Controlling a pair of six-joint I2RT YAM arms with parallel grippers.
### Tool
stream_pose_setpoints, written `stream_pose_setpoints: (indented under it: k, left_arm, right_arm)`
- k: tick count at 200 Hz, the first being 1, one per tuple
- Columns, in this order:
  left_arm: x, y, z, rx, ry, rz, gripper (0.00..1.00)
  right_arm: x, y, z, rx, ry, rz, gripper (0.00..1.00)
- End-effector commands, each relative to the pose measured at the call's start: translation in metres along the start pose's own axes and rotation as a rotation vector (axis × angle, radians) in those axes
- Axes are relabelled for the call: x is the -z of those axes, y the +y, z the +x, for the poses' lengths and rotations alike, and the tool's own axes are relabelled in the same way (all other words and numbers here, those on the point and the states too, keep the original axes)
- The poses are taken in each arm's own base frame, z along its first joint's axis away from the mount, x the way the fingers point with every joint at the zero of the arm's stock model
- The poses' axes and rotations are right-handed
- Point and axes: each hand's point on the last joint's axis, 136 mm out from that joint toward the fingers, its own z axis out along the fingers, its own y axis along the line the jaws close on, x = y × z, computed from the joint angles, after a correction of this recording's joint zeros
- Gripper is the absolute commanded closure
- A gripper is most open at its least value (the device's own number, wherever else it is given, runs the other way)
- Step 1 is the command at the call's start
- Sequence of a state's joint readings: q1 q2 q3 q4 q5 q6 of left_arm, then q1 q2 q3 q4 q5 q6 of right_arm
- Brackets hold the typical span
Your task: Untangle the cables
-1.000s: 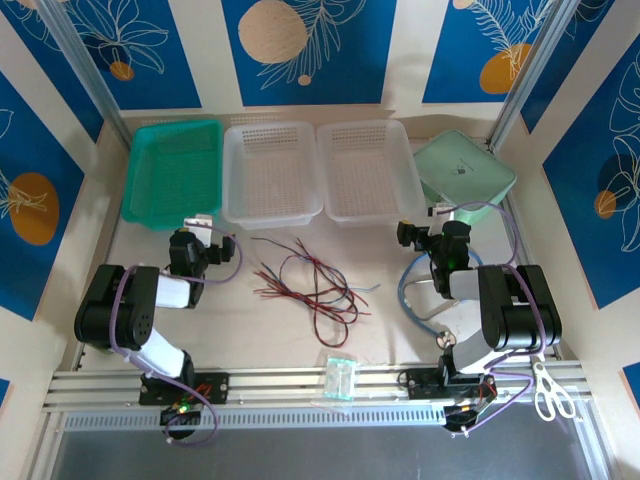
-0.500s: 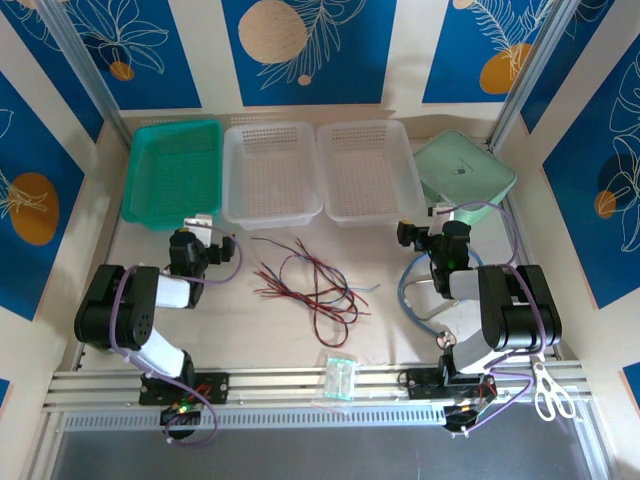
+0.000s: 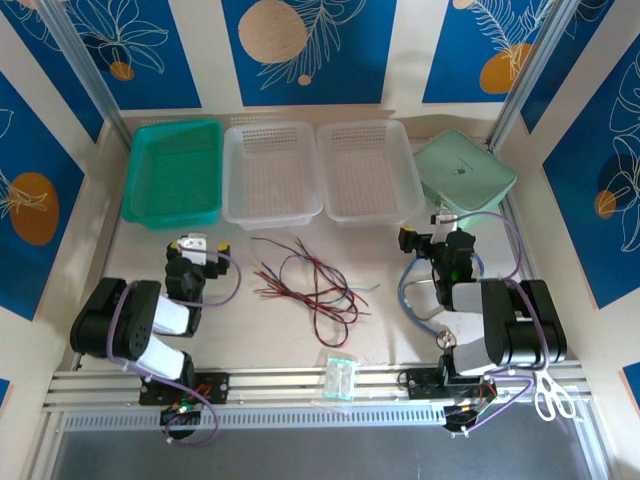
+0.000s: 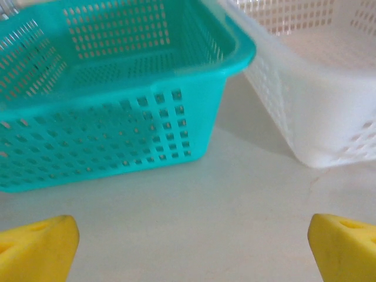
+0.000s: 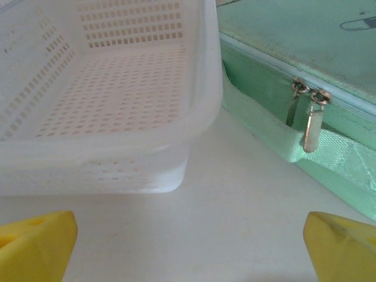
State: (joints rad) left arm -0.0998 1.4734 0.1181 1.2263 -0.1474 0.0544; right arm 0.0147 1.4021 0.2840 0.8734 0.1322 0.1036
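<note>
Noted pale counter (image 3: 250, 335) boxed in by blue leaf-print walls. Found left tool (image 3: 197, 246) spread wide and gripping nothing, yellow fingertips (image 4: 36, 247) far apart at the lower corners of the wrist view, bare counter between them. Faced the teal basket (image 4: 117, 135) just ahead, its near corner beside the left white basket (image 4: 305, 100). Found right tool (image 3: 441, 238) likewise wide and empty, pointed at the gap between the right white basket (image 5: 111, 117) and the green zipped pouch (image 5: 305, 53), with two metal zipper pulls (image 5: 313, 126) hanging on the pouch's side. Spotted a light-blue tube (image 3: 406, 292) looped on the counter close beside the right arm. Located the cables (image 3: 312, 283) between the two tools and apart from both: red, black and blue strands in a loose tangle on open counter, on the near side of the white baskets, touching neither. Saw a small clear packet (image 3: 340, 377) on the front rail (image 3: 270, 385), nearer than the tangle, and scissors (image 3: 548, 392) at the rail's right end.
</note>
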Motion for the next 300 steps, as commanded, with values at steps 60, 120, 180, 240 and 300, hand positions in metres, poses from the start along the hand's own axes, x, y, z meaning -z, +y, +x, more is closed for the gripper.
stream_pose_setpoints:
  k: [60,120,180,240,300]
  left_arm:
    - [0.038,0.024,-0.037,0.079,0.198,-0.167,0.01]
    - [0.053,-0.043,-0.054,0.03,0.365,0.058,0.0]
    - [0.071,-0.12,-0.061,0.157,0.475,0.315,0.01]
    - [0.081,-0.18,-0.019,0.19,0.688,0.447,0.23]
    - [0.063,-0.213,0.009,0.156,0.817,0.441,0.43]
  right_arm:
    - [0.06,0.016,-0.035,-0.007,0.048,0.12,0.01]
    - [0.123,0.033,0.013,-0.43,0.434,0.249,0.02]
    - [0.151,0.141,0.067,-0.521,0.744,-0.086,0.13]
    - [0.141,0.171,0.066,-0.458,0.783,-0.12,0.14]
    - [0.146,0.166,0.056,-0.426,0.769,-0.122,0.13]
